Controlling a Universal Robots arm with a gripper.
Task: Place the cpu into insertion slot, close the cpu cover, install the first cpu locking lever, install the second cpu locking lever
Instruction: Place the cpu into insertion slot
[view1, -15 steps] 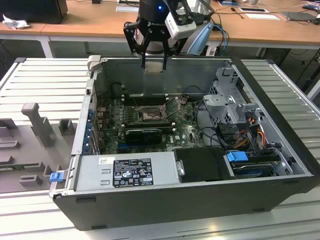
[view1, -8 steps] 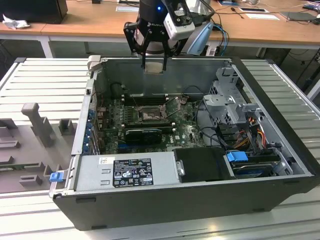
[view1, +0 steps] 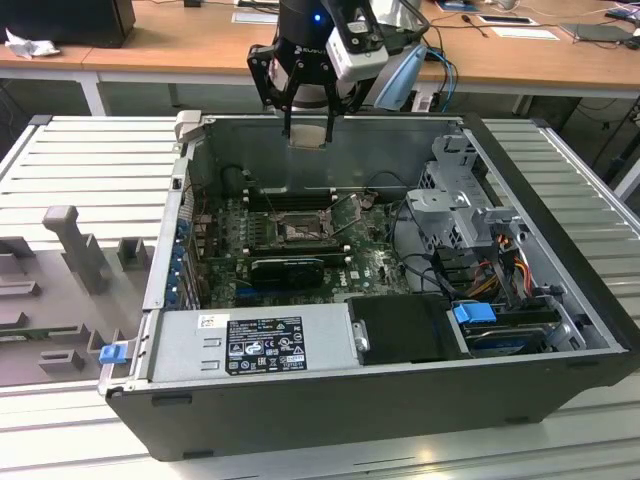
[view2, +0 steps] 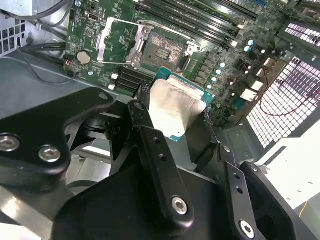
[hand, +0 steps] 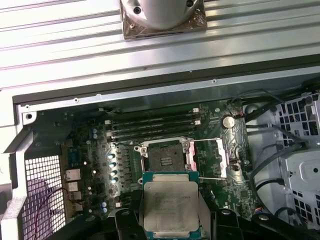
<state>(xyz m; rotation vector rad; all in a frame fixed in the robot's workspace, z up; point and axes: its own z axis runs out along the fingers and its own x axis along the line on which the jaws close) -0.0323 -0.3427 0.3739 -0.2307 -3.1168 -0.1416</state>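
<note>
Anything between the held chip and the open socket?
Nothing: in the first wrist view only air separates the silvery square cpu from the dark square insertion slot; its metal cpu cover stands open.

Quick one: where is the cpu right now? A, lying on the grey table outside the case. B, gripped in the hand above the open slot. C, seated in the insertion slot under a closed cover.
B: the hand grips the cpu by its edges above the board, while the insertion slot sits bare with the cpu cover swung open beside it.
</note>
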